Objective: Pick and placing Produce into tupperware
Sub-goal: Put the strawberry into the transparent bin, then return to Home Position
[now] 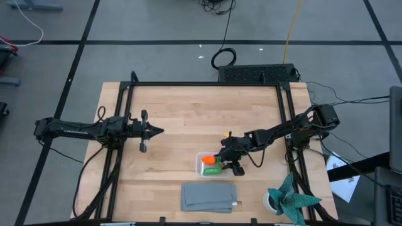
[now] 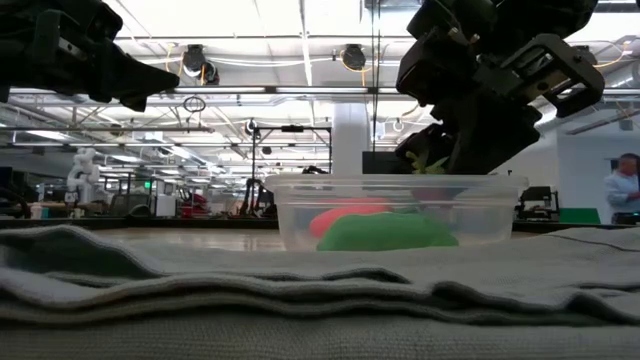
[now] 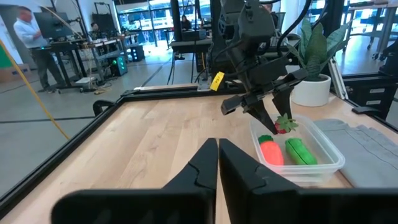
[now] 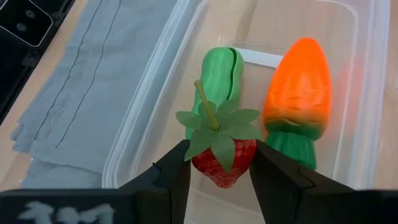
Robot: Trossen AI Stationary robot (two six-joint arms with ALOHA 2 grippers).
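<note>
The clear tupperware (image 1: 202, 164) stands on the wooden table with the orange carrot (image 4: 297, 93) and the green pod (image 4: 221, 74) lying side by side inside it. My right gripper (image 4: 221, 169) hovers over one end of the tupperware (image 3: 311, 171), shut on the third piece, a small red strawberry (image 4: 224, 158) with a green leafy top. My left gripper (image 1: 160, 130) waits shut above the table's left half, touching nothing. My right gripper pinches the strawberry's red body (image 4: 214, 169) between its two fingers (image 4: 177, 171), one on each side. The fingers come from above, slanting down. The strawberry is held at about the height of the tupperware's rim (image 3: 283, 124), its leafy stem end (image 4: 208, 118) turned up toward the wrist.
A grey folded cloth (image 1: 208, 197) lies close by the tupperware on its near side. A small teal plant in a white pot (image 1: 289, 199) stands at the table's near right corner. Bare wood stretches between the two arms (image 1: 188, 119). People stand in the room beyond.
</note>
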